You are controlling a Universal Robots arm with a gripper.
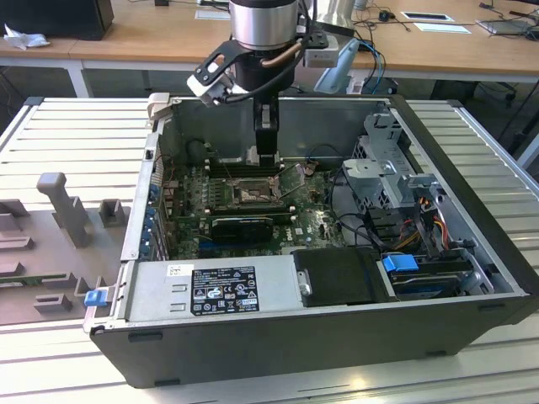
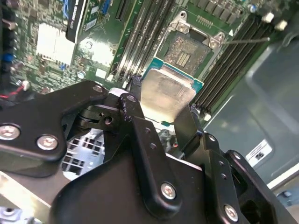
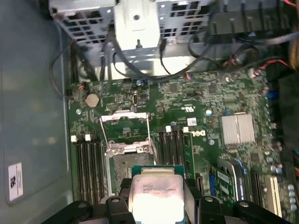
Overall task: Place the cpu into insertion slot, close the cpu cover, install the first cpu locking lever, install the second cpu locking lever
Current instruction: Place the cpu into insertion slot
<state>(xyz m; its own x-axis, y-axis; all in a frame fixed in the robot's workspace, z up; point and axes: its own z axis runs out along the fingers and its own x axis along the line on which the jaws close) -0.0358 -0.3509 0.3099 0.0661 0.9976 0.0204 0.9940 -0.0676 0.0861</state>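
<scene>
Second wrist view has the black two-fingered claw (image 2: 162, 106) clamped on the small flat square cpu with its pale silver-grey metal top (image 2: 167, 89), one finger on each of two opposite edges. The chip hangs tilted over the green circuit board, just beside the square black-framed insertion slot with its brownish-gold contact centre (image 2: 186, 52) and apart from it, so the slot lies bare. The chip's rear edge shows between the claw's two fingers. A thin grey metal rod (image 2: 246, 40) reaches from the slot's corner across the long black memory slots (image 2: 236, 56). In the first wrist view the claw (image 3: 156, 207) is cut off by the frame edge, and the cpu (image 3: 156, 190) covers the nearer part of the insertion slot (image 3: 122, 169). Beyond the slot, the thin silver-grey metal cpu cover with its large window (image 3: 122, 117) is swung open, with green board seen through the window. A ribbed silver heatsink (image 3: 237, 128), a round coin battery (image 3: 92, 99) and a perforated metal drive cage (image 3: 135, 23) with dark cables lie further out. In the exterior view the claw (image 1: 266, 156) reaches down inside the open black computer case (image 1: 337, 337), close to the slot (image 1: 251, 194); the chip is too small to make out there. The case rests on a ribbed grey metal table (image 1: 76, 135).
</scene>
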